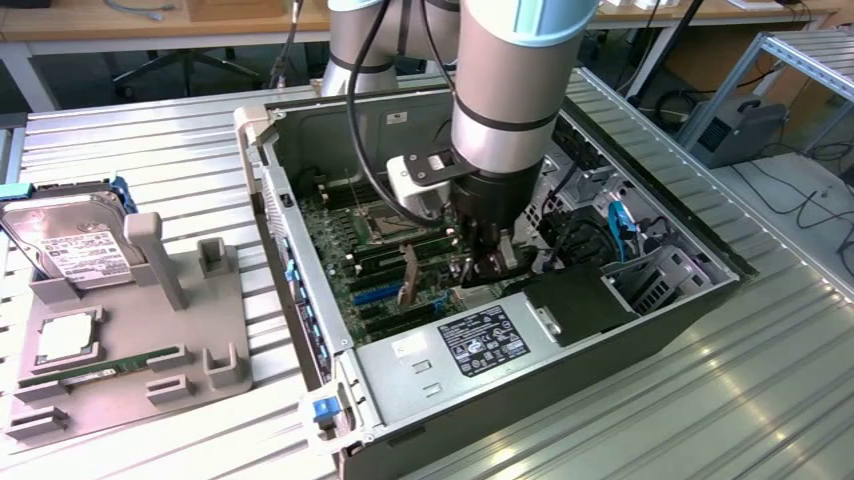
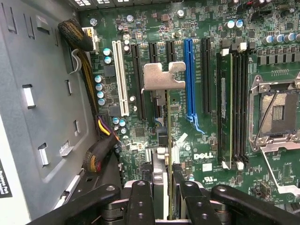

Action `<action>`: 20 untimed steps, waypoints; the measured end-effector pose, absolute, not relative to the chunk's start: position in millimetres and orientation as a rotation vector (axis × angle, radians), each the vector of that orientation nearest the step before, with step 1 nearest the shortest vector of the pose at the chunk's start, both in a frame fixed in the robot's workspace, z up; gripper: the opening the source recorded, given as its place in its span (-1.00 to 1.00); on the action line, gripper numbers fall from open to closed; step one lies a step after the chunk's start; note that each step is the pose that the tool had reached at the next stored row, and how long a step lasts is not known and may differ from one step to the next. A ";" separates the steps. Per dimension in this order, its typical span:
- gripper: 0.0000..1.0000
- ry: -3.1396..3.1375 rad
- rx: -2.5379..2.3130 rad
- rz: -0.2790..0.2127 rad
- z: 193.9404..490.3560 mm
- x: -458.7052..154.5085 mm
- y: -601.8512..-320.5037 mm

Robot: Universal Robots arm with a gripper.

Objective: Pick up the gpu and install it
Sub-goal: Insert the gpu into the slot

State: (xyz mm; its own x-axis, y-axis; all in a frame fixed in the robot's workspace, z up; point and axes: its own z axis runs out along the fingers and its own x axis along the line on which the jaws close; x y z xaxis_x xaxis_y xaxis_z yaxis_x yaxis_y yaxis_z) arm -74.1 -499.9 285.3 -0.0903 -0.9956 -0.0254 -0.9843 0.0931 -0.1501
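Observation:
The gpu [image 2: 167, 117] is seen edge-on in the wrist view, a thin card with its pale metal bracket [image 2: 161, 75] at the far end. My gripper [image 2: 168, 199] is shut on it, one black finger [image 2: 140, 201] on each side. The card hangs over the green motherboard [image 2: 140, 131], just beside the long blue slot [image 2: 189, 79] and in line with the short black slots [image 2: 154, 51]. In the exterior view the gripper [image 1: 481, 268] is down inside the open computer case [image 1: 287, 230], and the gpu [image 1: 410, 275] stands upright above the board.
A power supply [image 1: 474, 340] fills the case's near end, with cables [image 1: 587, 240] and a drive cage [image 1: 654, 280] toward the exterior view's right. On the grey fixture [image 1: 200, 340] outside the case lie a hard drive [image 1: 74, 250], a processor [image 1: 67, 338] and a memory stick [image 1: 114, 365].

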 end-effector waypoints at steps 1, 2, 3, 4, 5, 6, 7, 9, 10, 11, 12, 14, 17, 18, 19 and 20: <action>-0.46 2.230 -2.033 -0.142 284.7 -74.2 -499.9; -0.46 2.230 -2.033 -0.142 284.3 -74.2 -499.9; -0.46 2.230 -2.033 -0.142 283.6 -74.3 -499.9; -0.46 2.230 -2.033 -0.142 282.8 -74.3 -499.9; -0.46 2.230 -2.033 -0.142 282.2 -74.4 -499.9; -0.46 2.230 -2.033 -0.142 281.7 -74.5 -499.9; -0.46 2.230 -2.033 -0.142 281.2 -74.6 -499.9; -0.46 2.230 -2.033 -0.142 280.1 -74.9 -499.9; -0.46 2.230 -2.033 -0.142 279.7 -75.3 -499.9; -0.46 2.230 -2.033 -0.142 279.3 -75.7 -499.9; -0.46 2.230 -2.033 -0.142 279.0 -76.6 -500.0; -0.46 2.230 -2.033 -0.142 278.5 -78.4 -499.6; -0.46 2.230 -2.033 -0.142 278.2 -79.1 -497.2; -0.46 2.230 -2.033 -0.142 278.2 -79.2 -494.9; -0.46 2.230 -2.033 -0.142 278.2 -79.3 -492.2; -0.46 2.230 -2.033 -0.142 278.1 -79.4 -490.3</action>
